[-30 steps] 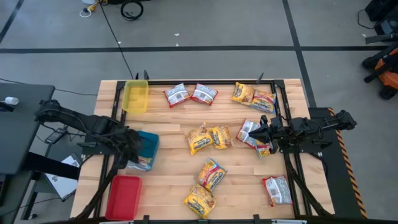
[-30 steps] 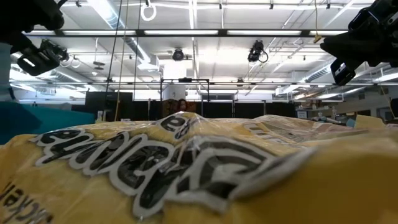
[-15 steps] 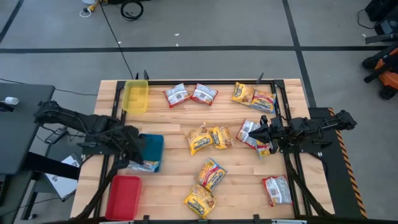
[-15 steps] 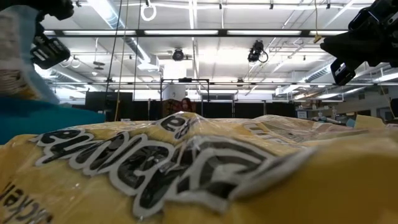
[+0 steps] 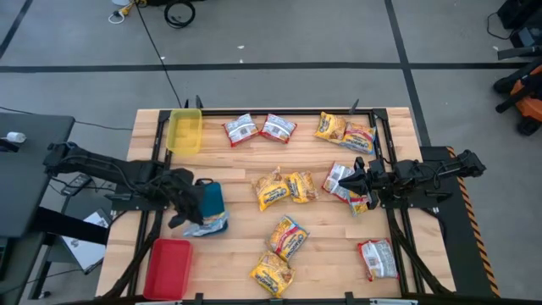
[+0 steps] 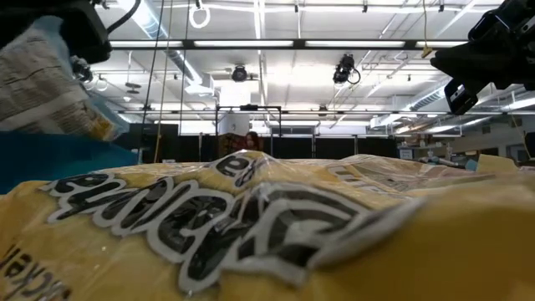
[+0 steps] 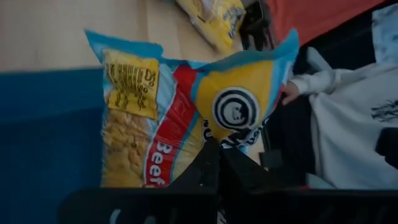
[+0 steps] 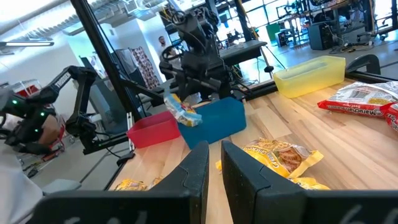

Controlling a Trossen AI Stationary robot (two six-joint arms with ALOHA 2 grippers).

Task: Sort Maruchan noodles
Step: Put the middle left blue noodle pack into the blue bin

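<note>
My left gripper (image 5: 193, 207) is shut on a blue-edged Maruchan noodles packet (image 7: 186, 106) with a red band and a yellow patch. It hangs at the blue tray (image 5: 212, 199), at the tray's near side, and the low view shows the packet (image 6: 42, 84) above the tray's wall (image 6: 58, 155). My right gripper (image 5: 351, 182) waits level at the table's right side over a red-and-white packet (image 5: 339, 180), its fingers (image 8: 194, 171) a little apart with nothing between them. More yellow packets (image 5: 284, 186) lie mid-table. My left gripper pinches the packet by one end's edge (image 7: 217, 134) between its two fingertips. The fingers slant down from the table's left side. The packet spreads out beyond the fingers and is lifted clear, beside and above the blue tray.
A yellow tray (image 5: 185, 131) stands at the far left and a red tray (image 5: 168, 267) at the near left. Several packets lie along the far edge (image 5: 258, 129), the right side (image 5: 377, 258) and the near middle (image 5: 279, 254). A yellow packet (image 6: 251, 226) fills the low view. A person's white sleeve (image 7: 348, 137) shows beyond the table.
My left gripper has gone toward the table's right edge, tipping its fingers lower, still shut on the blue-edged packet. The packet has travelled with it along the blue tray's near side and now shows in the low view.
</note>
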